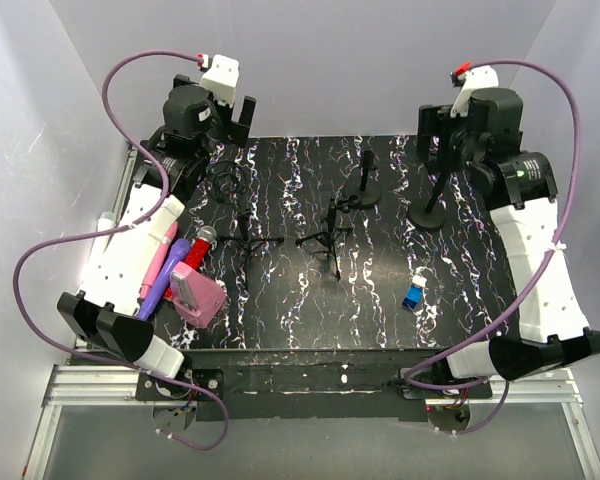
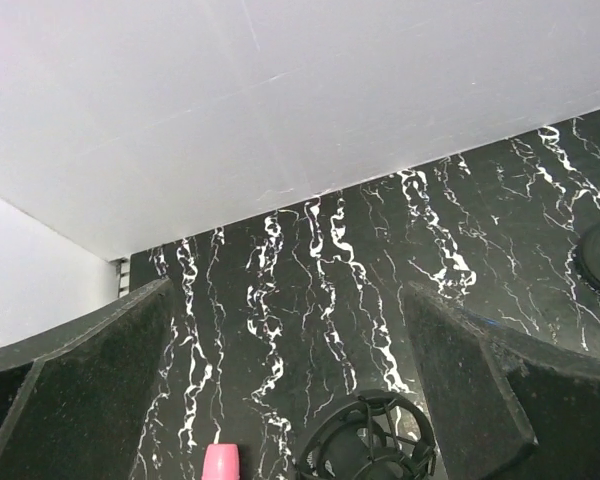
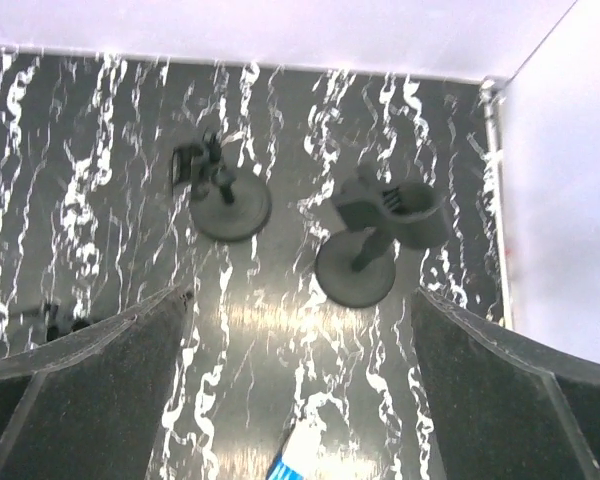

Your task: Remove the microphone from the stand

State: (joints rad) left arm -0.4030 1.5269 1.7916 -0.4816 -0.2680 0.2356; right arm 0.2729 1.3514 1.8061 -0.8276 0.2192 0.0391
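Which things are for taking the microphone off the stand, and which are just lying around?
Job, probably: red microphone, tripod stand near it.
Lying about: pink box, blue block, round stands, other tripod.

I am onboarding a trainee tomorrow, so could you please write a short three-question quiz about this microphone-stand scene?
1. True or false: the right gripper is shut on a microphone.
2. On which side of the table does the small blue object lie? A left, B right, C centre.
3. How many round-based stands show in the right wrist view?
Key: 1 false, its jaws stand open and empty; 2 B; 3 two.
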